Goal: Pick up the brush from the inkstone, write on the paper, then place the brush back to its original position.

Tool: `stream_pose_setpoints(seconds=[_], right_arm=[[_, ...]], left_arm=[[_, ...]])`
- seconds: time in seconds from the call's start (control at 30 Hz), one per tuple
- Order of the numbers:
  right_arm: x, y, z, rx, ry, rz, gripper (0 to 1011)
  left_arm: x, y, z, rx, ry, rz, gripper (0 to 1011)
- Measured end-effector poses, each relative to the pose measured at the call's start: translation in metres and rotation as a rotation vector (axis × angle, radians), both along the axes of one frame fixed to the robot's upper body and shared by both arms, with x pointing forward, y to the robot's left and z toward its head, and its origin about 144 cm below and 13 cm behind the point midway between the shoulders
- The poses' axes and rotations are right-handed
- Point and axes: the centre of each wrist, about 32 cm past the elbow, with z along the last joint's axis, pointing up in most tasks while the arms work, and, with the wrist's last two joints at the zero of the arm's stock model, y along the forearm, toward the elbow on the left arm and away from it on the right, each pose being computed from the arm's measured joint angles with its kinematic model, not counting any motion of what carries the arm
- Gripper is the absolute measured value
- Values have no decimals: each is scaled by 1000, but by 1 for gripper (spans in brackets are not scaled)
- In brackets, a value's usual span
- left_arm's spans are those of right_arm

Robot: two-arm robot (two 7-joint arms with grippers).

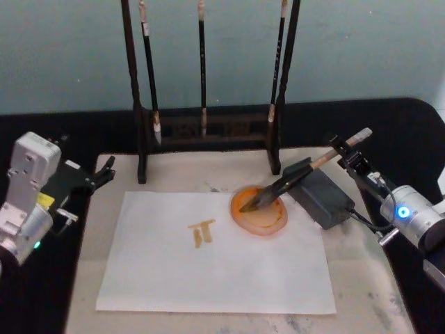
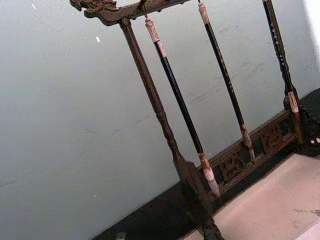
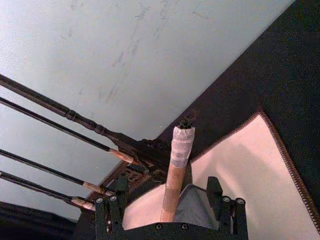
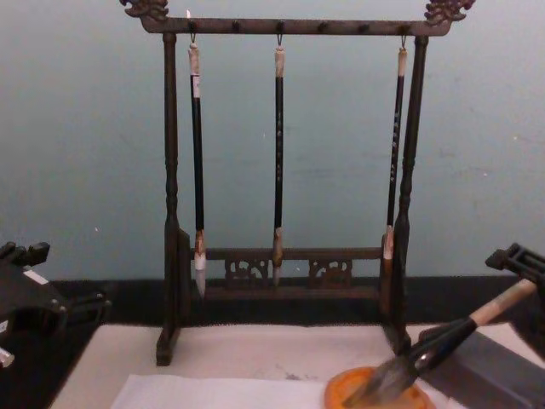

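Head view: the thick tan-handled calligraphy brush [image 1: 299, 177] lies slantwise near the beige felt mat's [image 1: 361, 278] right edge. Its bushy tuft sits in the round orange inkstone dish [image 1: 268, 224], and its collar is propped on a dark grey block [image 1: 325, 200]. The left gripper [image 1: 103, 170] sits at the mat's left edge.

Right wrist view: the right gripper [image 3: 167, 185] has its jaws wide astride the handle, not touching it.

Chest view: the brush looks light, with a stiff handle and a soft, wet tuft. The upper handle looks like the best place to grip it.

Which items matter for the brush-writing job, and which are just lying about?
Job: brush, paper, orange dish under its tip, dark block it rests across, right gripper around the handle.
Lying about: rack, thin brushes, felt mat, left gripper parked left.
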Motion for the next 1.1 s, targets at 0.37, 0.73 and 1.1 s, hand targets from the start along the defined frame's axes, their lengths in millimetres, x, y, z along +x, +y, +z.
stream_pose_setpoints(seconds=[0.37,0.73,1.1], right_arm=[[-1,0,-1,-5,-6,6,1000],[-1,0,0,-4,-6,4,860],[0,0,0,-3,-5,4,548]], left_arm=[[0,0,0,0,0,0,1010],[0,0,0,0,0,0,1010],[0,0,0,0,0,0,1010]])
